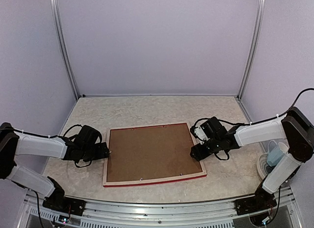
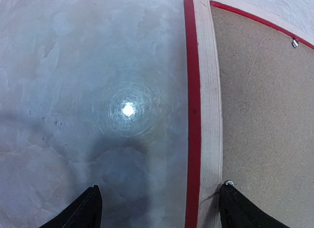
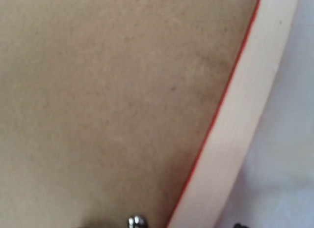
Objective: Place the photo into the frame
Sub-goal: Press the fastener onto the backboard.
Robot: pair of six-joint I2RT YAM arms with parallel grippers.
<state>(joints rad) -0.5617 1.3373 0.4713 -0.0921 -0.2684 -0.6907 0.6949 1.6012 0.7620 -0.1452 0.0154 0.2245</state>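
The left arm (image 1: 41, 146) is reaching low, its jaws sitting wide apart over the frame (image 1: 154, 181) edge. The right arm (image 1: 257, 132) is leaning over the brown board (image 1: 152, 152); its jaws are partly open.

frame (image 2: 208, 115): pale bare wood w/ red painted edge, matt. backing board (image 1: 152, 152): brown fibreboard, rough, matt. bench (image 2: 73, 90): marble-look, smooth, glossy. clip (image 2: 295, 42): shiny metal.

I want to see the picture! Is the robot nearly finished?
Looks done: the frame lies face down with the brown backing board in it. No photo shows, so I can't tell if it's inside. In hand: the open left gripper straddles the left rail; the right gripper sits at the right edge. Left: probably turning it face up.
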